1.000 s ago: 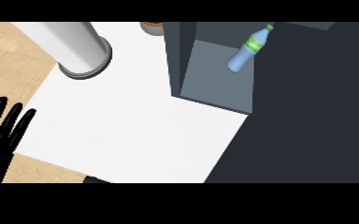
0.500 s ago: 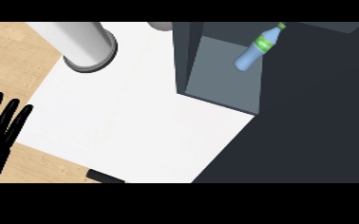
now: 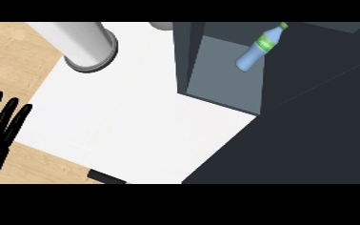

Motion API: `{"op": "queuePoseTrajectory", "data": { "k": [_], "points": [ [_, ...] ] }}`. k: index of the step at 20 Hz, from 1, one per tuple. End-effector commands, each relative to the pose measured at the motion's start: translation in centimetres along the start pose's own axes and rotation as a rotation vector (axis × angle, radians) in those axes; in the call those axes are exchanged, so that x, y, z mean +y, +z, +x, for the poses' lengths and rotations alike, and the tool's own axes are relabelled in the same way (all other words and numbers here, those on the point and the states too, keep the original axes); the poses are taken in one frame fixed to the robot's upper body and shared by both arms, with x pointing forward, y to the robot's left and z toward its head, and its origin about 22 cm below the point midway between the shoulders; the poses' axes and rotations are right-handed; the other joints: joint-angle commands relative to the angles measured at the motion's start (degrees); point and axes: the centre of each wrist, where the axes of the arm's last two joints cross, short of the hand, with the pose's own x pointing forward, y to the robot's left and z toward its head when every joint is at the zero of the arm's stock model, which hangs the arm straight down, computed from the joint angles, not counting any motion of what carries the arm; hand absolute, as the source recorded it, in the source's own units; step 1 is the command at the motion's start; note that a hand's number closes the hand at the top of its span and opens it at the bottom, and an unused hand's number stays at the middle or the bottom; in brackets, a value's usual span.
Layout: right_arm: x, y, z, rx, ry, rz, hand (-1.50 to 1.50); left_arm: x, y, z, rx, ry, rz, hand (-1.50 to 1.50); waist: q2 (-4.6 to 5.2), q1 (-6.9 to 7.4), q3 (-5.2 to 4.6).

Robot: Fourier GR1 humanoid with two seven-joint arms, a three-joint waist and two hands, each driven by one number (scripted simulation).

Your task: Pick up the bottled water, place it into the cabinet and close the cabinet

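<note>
Bottled water (image 3: 256, 49) now sits farther right in upper right, inside the open cabinet (image 3: 218, 71) — my view has shifted, so closing remains. Left hand (image 3: 13, 124) rests at left edge, fingers straight, holding nothing — right unseen.

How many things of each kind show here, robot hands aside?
Bottled water, blue with green label and cap: 1
Dark cabinet: 1
Grey cylinder: 1
Total: 3

I see the bottled water (image 3: 257, 49) and cabinet (image 3: 225, 71) shifted right and up; my left robot hand (image 3: 13, 124) slid further off the edge.
</note>
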Motion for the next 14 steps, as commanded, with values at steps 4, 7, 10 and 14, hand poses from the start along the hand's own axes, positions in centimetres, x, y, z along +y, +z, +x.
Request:
{"op": "queuePoseTrajectory", "data": {
  "k": [4, 7, 10, 14],
  "points": [
    [-2.4, -2.6, -1.0, 0.124, 0.087, -0.055, 1.50, 0.4, -0.1, 0.1, 0.000, 0.000, 0.002, -1.50, -0.62, 0.29, 0.08],
    [-3.7, -3.8, -1.6, 0.165, 0.095, -0.077, 1.50, 0.5, 0.1, 0.0, 0.021, 0.006, 0.003, -1.50, -0.68, 0.32, 0.14],
    [-5.0, -5.4, -2.4, 0.196, 0.085, -0.100, 1.50, 0.7, -0.1, 0.0, 0.001, 0.005, 0.015, -1.50, -0.80, -0.67, 0.27],
    [-6.6, -8.2, -3.1, 0.235, 0.060, -0.113, 1.50, 1.0, -0.2, 0.0, 0.003, -0.005, 0.033, -1.50, -1.11, -1.08, 0.46]
  ]
}}
